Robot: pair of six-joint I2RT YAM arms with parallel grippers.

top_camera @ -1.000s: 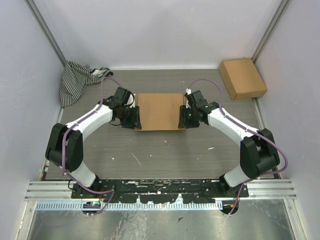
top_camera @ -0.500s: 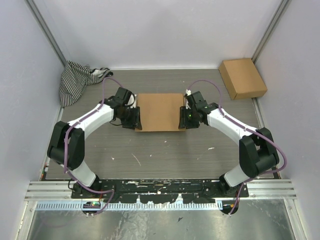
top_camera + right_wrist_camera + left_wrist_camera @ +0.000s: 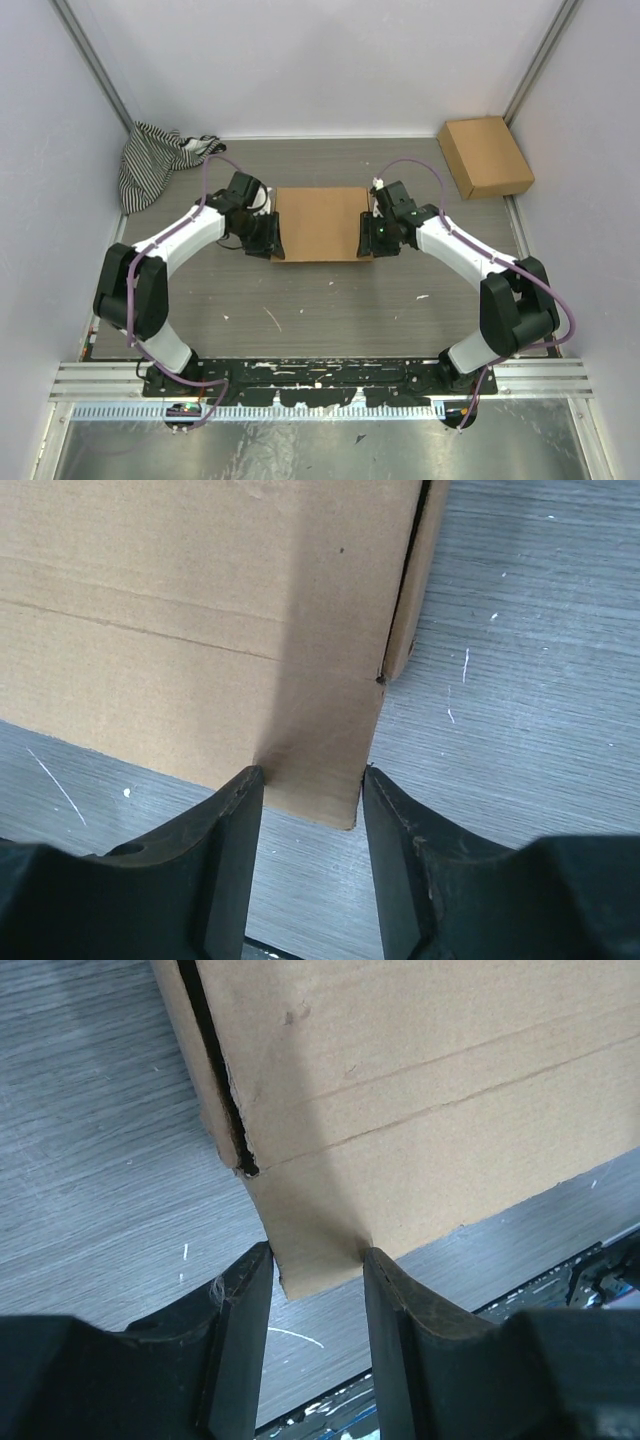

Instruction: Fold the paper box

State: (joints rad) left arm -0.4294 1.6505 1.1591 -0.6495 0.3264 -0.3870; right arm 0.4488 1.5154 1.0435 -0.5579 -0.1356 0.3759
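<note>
The paper box (image 3: 320,222) lies as a shallow brown cardboard rectangle at mid-table, lid side up. My left gripper (image 3: 268,238) is at its near left corner and my right gripper (image 3: 368,238) at its near right corner. In the left wrist view the open left gripper (image 3: 317,1260) straddles a corner tab of the box (image 3: 420,1090), its fingertips (image 3: 250,1270) touching the cardboard edge. A dark slit shows beside the side wall. In the right wrist view the open right gripper (image 3: 312,780) straddles the opposite corner of the box (image 3: 200,600) in the same way.
A smaller closed brown cardboard box (image 3: 485,156) sits at the back right by the wall. A striped cloth (image 3: 155,160) lies bunched at the back left. White walls enclose the grey wood-grain table (image 3: 320,300) on three sides.
Both grippers stay at the box's near corners. The left arm has shifted very slightly; the box has not visibly moved.
</note>
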